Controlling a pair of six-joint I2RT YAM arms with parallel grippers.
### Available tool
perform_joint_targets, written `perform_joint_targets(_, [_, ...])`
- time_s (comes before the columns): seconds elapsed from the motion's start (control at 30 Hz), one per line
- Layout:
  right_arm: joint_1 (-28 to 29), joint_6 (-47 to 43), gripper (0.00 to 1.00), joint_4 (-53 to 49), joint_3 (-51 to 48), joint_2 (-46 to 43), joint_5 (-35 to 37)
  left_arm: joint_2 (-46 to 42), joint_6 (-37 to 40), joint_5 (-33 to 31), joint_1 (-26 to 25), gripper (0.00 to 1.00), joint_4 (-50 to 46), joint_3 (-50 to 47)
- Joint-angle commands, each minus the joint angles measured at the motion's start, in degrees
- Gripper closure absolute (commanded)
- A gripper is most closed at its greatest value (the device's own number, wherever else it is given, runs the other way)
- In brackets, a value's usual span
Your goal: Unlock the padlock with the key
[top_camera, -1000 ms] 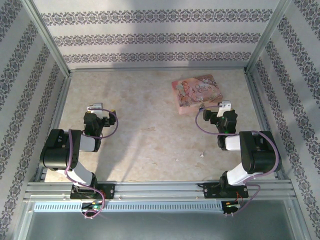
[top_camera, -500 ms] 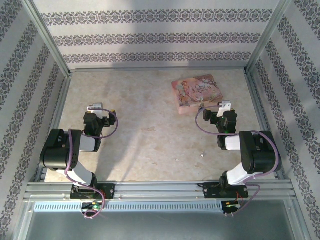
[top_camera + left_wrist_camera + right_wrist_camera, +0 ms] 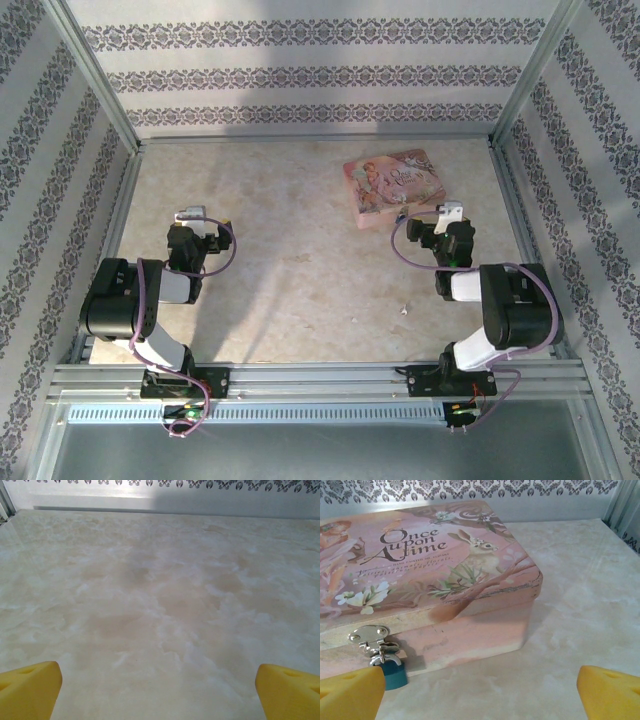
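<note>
R claw (image 3: 480, 692): pads spread wide, nothing btwn. L claw (image 3: 160, 692): same, spread & empty, bare table (image 3: 160, 605) ahead of it. Padlock (image 3: 391, 672) hangs from hasp (image 3: 369, 636) on tin (image 3: 450, 575) front, just ahead of R claw, by the pad on wrist view's left, low nr tabletop.

Step, I reckon: fetch key first, as neither claw has one. Tiny pale speck (image 3: 403, 311) behind & left of R claw, poss. the key; too small to tell. Then steady lock body w/ one claw, feed key straight w/ other, no forcing.

Count: 1 padlock, 1 tin, 1 hasp, 2 claws, 1 speck.
</note>
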Motion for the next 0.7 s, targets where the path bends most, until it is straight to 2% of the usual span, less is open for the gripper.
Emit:
perform_joint_targets(0.0, [-0.1, 1.4, 0.02, -3.82, 0.94, -5.29, 2.15, -2.22, -0.36, -2.57, 0.74, 0.01, 2.68, -2.03])
perform_joint_targets(0.1, [-0.43, 2.23, 0.02, -13.51, 2.69, -12.21, 2.56, -7.17, -1.0, -5.29, 0.74, 0.01, 7.35, -6.66])
perform_joint_targets(0.17, [-0.54, 3.39, 0.02, -19.84, 4.22, -16.62, 2.11, -12.81, -1.56, -7.22, 0.74, 0.01, 4.97, -8.06])
perform_joint_targets(0.3, [-0.76, 7.69, 0.01, -33.34, 9.05, -22.75, -0.4, -27.68, -4.2, -7.56, 0.75, 0.01, -15.93, -3.45])
perform_joint_targets(0.43, [-1.91, 13.61, 0.02, -44.32, 13.53, -25.84, -5.48, -36.54, -9.52, -5.78, 0.75, 0.01, -33.79, 4.01])
perform_joint_targets(0.57, [-7.01, 20.44, 0.02, -48.6, 17.0, -23.86, -16.27, -38.31, -15.09, 1.45, 0.74, 0.01, -50.09, 12.22])
perform_joint_targets(0.67, [-9.93, 21.48, 0.02, -50.06, 20.05, -19.93, -22.11, -37.07, -19.85, 7.2, 0.67, 0.01, -54.72, 15.56])
